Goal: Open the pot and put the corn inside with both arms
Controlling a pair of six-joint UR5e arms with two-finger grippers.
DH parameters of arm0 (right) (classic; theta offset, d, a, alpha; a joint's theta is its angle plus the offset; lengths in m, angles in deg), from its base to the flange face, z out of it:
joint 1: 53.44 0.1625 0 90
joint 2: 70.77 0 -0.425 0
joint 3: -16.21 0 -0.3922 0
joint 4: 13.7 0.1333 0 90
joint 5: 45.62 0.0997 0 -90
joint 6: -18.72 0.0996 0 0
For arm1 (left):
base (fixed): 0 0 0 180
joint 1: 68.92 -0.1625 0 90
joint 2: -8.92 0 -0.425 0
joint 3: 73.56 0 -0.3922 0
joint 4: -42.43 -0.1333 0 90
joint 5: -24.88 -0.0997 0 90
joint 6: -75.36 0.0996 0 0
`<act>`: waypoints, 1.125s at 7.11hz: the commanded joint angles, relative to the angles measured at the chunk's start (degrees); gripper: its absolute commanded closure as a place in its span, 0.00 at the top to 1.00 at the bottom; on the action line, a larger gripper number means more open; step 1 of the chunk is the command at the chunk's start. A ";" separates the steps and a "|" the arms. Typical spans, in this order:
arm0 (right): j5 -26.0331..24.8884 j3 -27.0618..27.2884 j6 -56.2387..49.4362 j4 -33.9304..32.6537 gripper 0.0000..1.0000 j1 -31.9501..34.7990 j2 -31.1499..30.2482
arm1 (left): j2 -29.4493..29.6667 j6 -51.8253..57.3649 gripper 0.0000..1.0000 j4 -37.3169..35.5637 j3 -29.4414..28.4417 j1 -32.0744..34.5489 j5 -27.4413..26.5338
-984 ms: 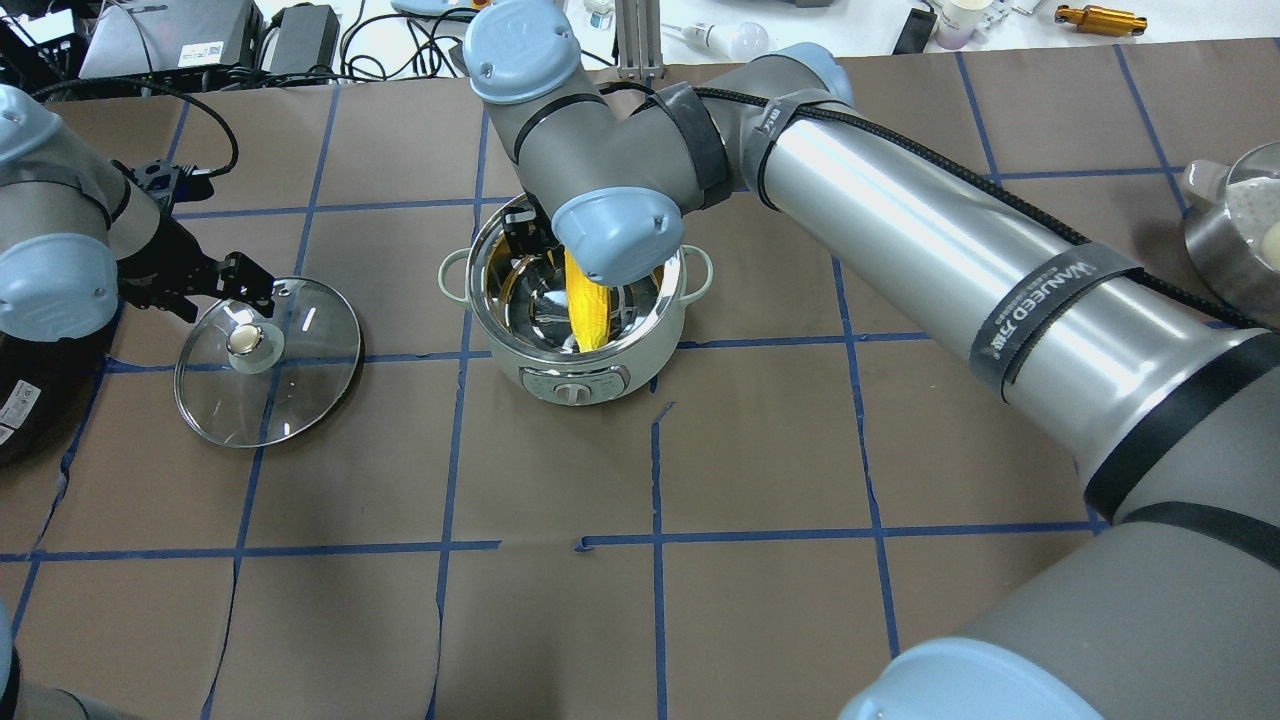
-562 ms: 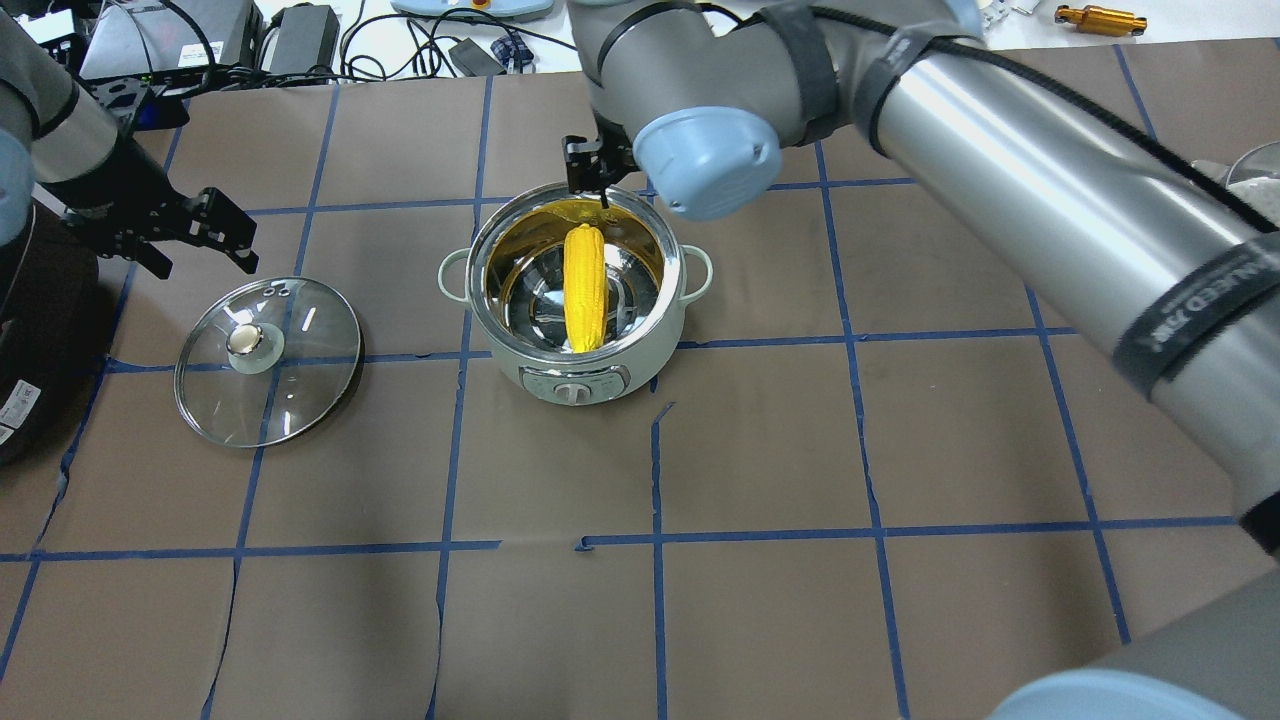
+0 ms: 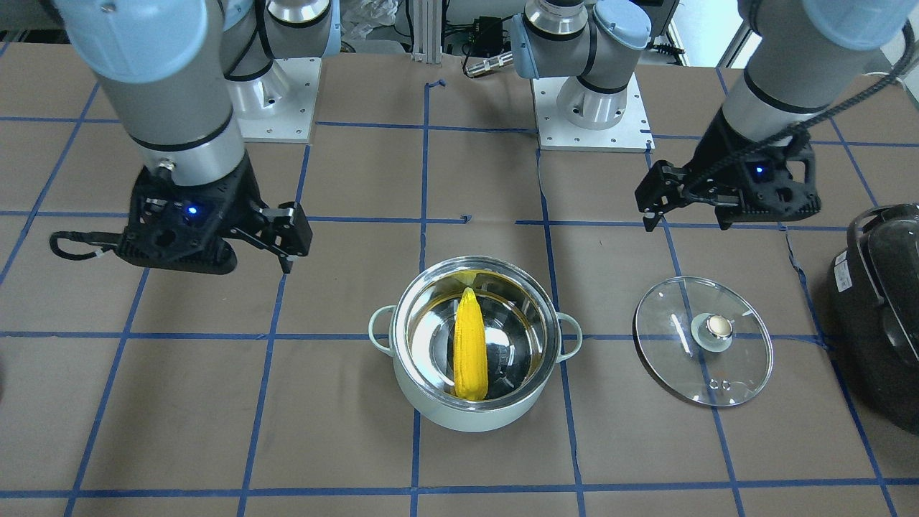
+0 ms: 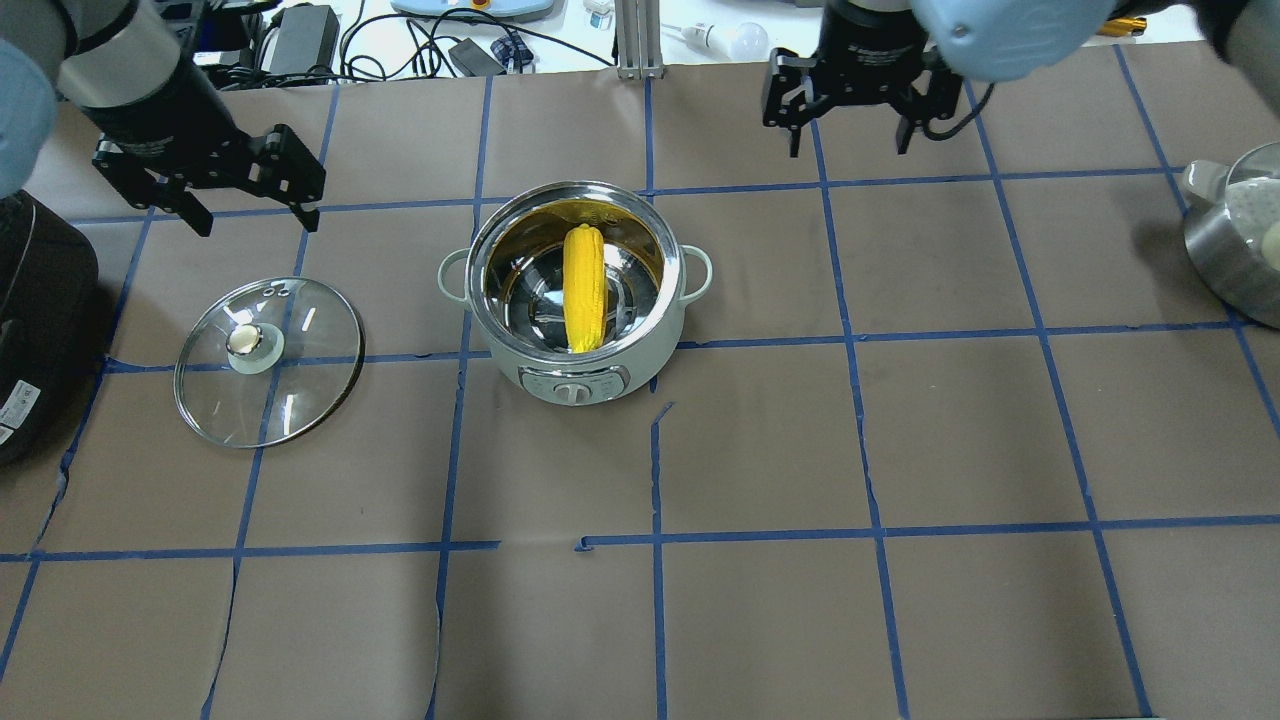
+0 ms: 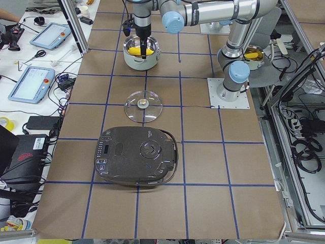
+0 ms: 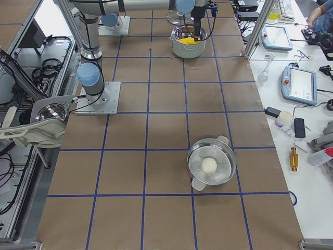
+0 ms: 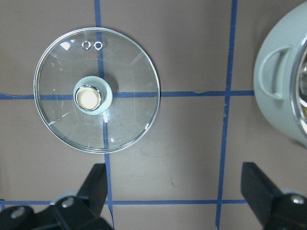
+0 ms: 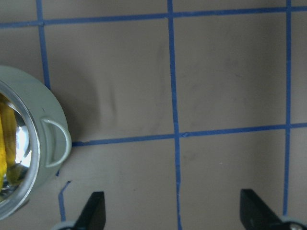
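Observation:
The mint-green pot point(image 4: 575, 382) stands open at mid-table. The yellow corn point(image 4: 584, 288) lies inside it on the steel bottom; it also shows in the front-facing view point(image 3: 470, 352). The glass lid point(image 4: 300, 380) lies flat on the table to the pot's left, knob up. My left gripper point(image 4: 255, 215) is open and empty, raised beyond the lid; its wrist view shows the lid point(image 7: 124, 72) and the pot's side point(image 7: 278, 96) below. My right gripper point(image 4: 850, 145) is open and empty, raised beyond and right of the pot point(image 8: 43, 139).
A large black appliance point(image 4: 30, 330) sits at the left edge next to the lid. A steel pot holding a white ball point(image 4: 1235, 240) is at the right edge. Cables and devices lie beyond the far table edge.
My right arm has pulled back from over the pot to the far right, leaving the corn inside. My left gripper has moved away from the lid's knob toward the far side.

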 commanded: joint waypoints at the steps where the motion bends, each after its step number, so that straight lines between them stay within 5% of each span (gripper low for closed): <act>1: 0.28 1.54 -9.40 6.68 1.00 -7.37 -5.16 | -1.72 -7.83 1.00 1.20 -2.12 7.53 -0.28; 4: 0.28 8.74 -10.40 5.72 1.00 -8.01 -10.78 | -1.91 -4.87 1.00 1.11 -3.29 5.80 2.53; 8: 0.46 9.11 -10.57 5.98 1.00 -7.66 -11.86 | -1.12 -1.25 1.00 -3.46 -3.20 6.31 2.72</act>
